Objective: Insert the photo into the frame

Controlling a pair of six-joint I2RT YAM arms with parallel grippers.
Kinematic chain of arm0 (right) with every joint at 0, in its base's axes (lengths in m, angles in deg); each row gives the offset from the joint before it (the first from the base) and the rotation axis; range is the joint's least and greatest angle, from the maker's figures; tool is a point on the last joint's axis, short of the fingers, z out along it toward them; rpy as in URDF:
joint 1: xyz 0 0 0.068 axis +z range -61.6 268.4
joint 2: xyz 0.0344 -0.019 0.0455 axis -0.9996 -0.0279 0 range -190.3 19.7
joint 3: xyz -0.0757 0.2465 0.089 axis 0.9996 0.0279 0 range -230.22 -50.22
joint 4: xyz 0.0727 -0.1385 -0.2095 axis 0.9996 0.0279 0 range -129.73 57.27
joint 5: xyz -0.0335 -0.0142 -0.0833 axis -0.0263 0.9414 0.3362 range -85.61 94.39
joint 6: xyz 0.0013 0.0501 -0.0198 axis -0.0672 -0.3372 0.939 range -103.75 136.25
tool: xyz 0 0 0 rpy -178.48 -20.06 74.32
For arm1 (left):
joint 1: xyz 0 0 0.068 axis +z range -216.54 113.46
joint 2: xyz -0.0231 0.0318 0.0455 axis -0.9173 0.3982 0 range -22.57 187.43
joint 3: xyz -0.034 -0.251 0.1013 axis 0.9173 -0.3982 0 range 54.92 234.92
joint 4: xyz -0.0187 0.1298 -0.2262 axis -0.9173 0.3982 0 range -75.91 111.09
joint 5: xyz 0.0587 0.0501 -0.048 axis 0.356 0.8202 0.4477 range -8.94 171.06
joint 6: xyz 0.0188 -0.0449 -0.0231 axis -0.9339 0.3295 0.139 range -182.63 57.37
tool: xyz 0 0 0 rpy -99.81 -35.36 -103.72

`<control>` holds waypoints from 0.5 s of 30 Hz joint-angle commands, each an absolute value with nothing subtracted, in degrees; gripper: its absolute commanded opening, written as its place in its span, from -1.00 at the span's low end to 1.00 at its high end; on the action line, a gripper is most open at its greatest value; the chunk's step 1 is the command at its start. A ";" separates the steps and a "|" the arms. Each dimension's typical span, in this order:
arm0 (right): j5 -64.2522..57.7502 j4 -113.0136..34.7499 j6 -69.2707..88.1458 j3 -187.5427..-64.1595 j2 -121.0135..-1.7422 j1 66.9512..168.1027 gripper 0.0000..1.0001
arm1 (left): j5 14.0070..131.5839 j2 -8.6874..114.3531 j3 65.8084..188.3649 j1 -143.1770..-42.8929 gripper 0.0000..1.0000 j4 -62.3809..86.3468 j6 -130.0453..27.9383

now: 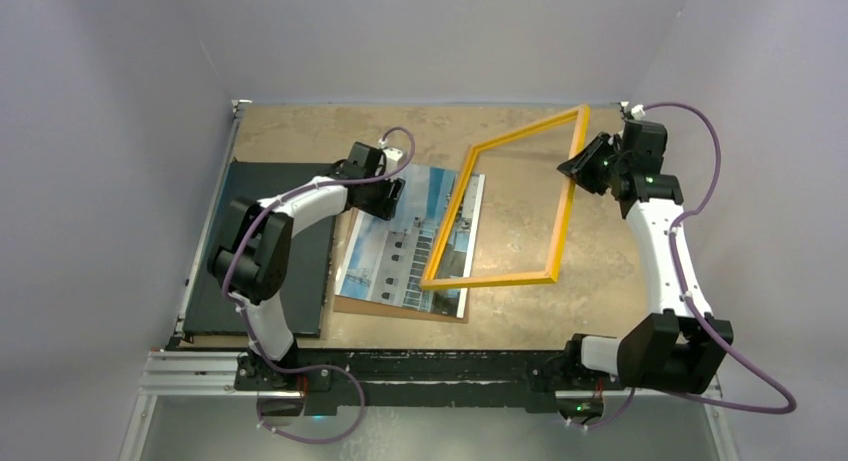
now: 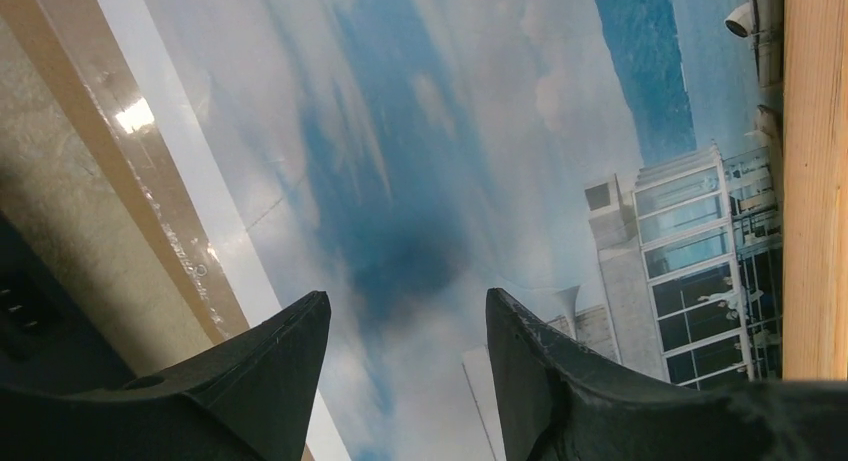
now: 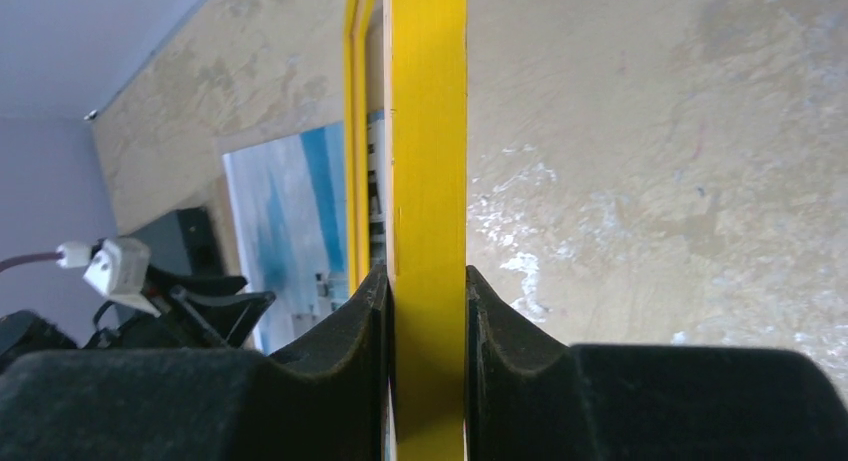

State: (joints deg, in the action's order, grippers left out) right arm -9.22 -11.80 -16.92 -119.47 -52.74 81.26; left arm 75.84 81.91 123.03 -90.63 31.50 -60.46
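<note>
Counter [image 1: 520,321]: mottled brown surface carrying everything.
Black board [image 1: 305,281]: lies flat at the left, partly under the left arm.
Backing board [image 2: 170,201]: brown, flat, just right of the black board, showing as a border around the print.
Photo [image 1: 385,256]: lies face up on the backing board, left of centre, outside the frame.
Left end effector [image 1: 392,196]: hovers over the photo's far sky part, fingers apart, nothing between them.
Frame [image 1: 490,279]: yellow-orange, lifted and tilted, far right side highest. Its near left corner overlaps the photo's right part; contact cannot be told.
Right end effector [image 1: 580,169]: clamped on the frame's far right rail.
</note>
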 commanded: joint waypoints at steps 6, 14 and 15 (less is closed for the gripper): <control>6.74 -10.02 -11.47 -112.72 -54.53 81.02 -0.52 | 78.07 79.88 122.75 -91.95 0.10 29.72 -65.56; 6.46 -13.29 -11.64 -104.34 -52.85 81.02 -0.45 | 74.14 79.70 124.77 -95.36 0.09 30.13 -63.82; 6.45 -13.80 -12.10 -103.44 -52.81 81.02 -0.45 | 74.26 80.02 125.05 -95.87 0.09 30.25 -64.01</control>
